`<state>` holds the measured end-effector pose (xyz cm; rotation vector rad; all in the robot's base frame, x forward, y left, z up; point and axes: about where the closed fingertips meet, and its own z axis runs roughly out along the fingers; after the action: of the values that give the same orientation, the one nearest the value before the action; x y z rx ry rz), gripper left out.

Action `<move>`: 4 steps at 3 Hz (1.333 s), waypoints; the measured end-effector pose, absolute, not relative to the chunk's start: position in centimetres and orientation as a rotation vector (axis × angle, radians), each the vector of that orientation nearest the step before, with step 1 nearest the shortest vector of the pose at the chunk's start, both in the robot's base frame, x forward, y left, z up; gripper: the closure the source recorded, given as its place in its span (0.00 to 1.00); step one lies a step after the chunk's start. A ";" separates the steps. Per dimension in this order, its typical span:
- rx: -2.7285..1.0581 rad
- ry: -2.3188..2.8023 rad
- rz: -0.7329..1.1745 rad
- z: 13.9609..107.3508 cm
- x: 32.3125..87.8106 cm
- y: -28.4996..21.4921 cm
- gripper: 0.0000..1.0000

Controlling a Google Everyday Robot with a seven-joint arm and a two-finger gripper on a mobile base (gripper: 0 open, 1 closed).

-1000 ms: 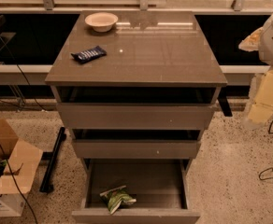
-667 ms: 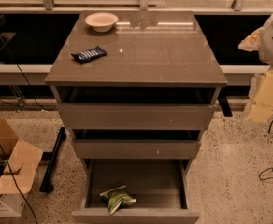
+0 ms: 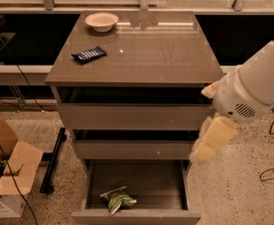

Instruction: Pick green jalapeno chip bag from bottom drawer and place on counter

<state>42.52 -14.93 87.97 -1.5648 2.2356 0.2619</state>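
The green jalapeno chip bag [image 3: 117,199] lies crumpled at the front left of the bottom drawer [image 3: 174,184], which is pulled open. The counter [image 3: 146,55] is the glossy top of the cabinet. My gripper [image 3: 211,139] hangs pale yellow below the white arm [image 3: 252,88], at the right edge of the cabinet beside the middle drawer. It is above and to the right of the bag and holds nothing that I can see.
A white bowl [image 3: 102,21] and a dark blue candy wrapper [image 3: 88,54] lie on the counter's left side. The top two drawers [image 3: 132,116] stand slightly open. A cardboard box [image 3: 8,168] and a black bar [image 3: 52,161] are on the floor at left; a cable [image 3: 273,172] lies at right.
My arm has swung left and down from the far right, so the gripper now reaches the cabinet's right edge. The bag and the drawers have not moved.
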 end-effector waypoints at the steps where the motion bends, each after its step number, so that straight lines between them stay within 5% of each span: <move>1: -1.412 2.266 0.459 80.9 41.4 -10.0 0.00; 4: -1.322 2.349 0.439 74.4 42.5 -8.8 0.00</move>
<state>42.49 -8.79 74.43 -1.3220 2.3487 0.4387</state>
